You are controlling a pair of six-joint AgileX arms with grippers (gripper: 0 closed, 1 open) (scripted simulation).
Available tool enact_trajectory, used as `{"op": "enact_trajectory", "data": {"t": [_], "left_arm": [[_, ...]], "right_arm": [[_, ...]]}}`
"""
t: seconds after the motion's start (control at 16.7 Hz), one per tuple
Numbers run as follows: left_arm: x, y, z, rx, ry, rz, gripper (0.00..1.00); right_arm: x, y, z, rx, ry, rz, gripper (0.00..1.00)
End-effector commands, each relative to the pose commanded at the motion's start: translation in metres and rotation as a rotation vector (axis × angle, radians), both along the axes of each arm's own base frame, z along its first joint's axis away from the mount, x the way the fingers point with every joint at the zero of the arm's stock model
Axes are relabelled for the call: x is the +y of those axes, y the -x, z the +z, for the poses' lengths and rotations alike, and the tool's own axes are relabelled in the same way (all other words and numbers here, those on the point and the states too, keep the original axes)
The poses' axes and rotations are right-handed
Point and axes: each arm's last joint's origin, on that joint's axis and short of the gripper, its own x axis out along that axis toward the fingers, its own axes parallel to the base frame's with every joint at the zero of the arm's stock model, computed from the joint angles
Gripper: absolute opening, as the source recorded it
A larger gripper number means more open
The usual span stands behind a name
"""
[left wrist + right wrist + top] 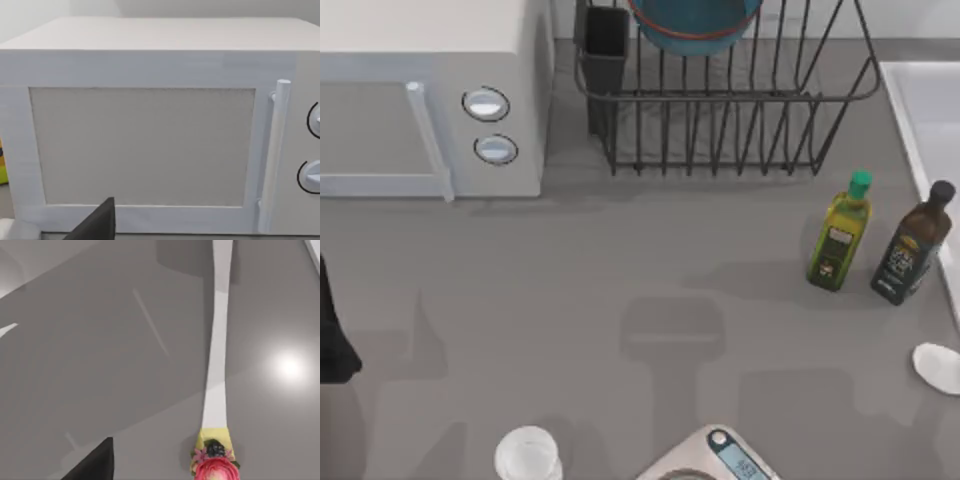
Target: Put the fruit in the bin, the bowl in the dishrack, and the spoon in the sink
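Neither claw's opening can be told: a dark finger point(97, 222) of the left one points at the microwave point(150, 130), and a dark finger point(92, 462) of the right one hangs over the grey desk point(100, 365). The bowl point(692, 25) stands in the dishrack point(720, 100) at the far side. The sink point(925, 120) lies at the right edge, and the spoon point(938, 366) rests on the desk nearer, just beside that edge.

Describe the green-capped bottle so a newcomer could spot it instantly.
Start at the black wire dishrack at the back of the table, then drop toward the front from its right end. Two bottles stand there side by side; the green-capped bottle is the left, yellow-green one, while the dark bottle has a black cap.
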Motion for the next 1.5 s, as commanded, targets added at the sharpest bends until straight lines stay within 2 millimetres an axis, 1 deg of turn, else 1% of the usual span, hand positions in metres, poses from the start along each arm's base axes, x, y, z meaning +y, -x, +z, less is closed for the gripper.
{"op": "enact_trajectory", "data": {"t": [0.12,0.42,0.54,0.66,0.9,1.08,1.2,1.44,1.5], "left_arm": [[0.000,0.000,0.000,0.000,0.000,0.000,1.00],[0.000,0.000,0.000,0.000,0.000,0.000,1.00],[0.000,0.000,0.000,0.000,0.000,0.000,1.00],[0.000,0.000,0.000,0.000,0.000,0.000,1.00],[0.000,0.000,0.000,0.000,0.000,0.000,1.00],[0.000,0.000,0.000,0.000,0.000,0.000,1.00],[0.000,0.000,0.000,0.000,0.000,0.000,1.00],[0.000,0.000,0.000,0.000,0.000,0.000,1.00],[0.000,0.000,0.000,0.000,0.000,0.000,1.00]], "right_arm": [[-0.001,-0.005,-0.001,0.041,-0.005,0.030,1.00],[0.000,-0.005,-0.001,0.042,-0.005,0.037,1.00],[0.000,-0.005,-0.005,0.046,-0.005,0.035,1.00],[-0.001,-0.007,-0.019,0.050,-0.006,0.033,1.00],[-0.002,-0.011,-0.063,0.035,-0.004,0.033,1.00],[-0.002,-0.007,-0.092,0.038,-0.004,0.033,1.00],[-0.002,-0.005,-0.100,0.044,-0.005,0.034,1.00],[-0.002,-0.005,-0.101,0.045,-0.005,0.034,1.00],[-0.002,-0.005,-0.101,0.045,-0.005,0.034,0.92]]}}
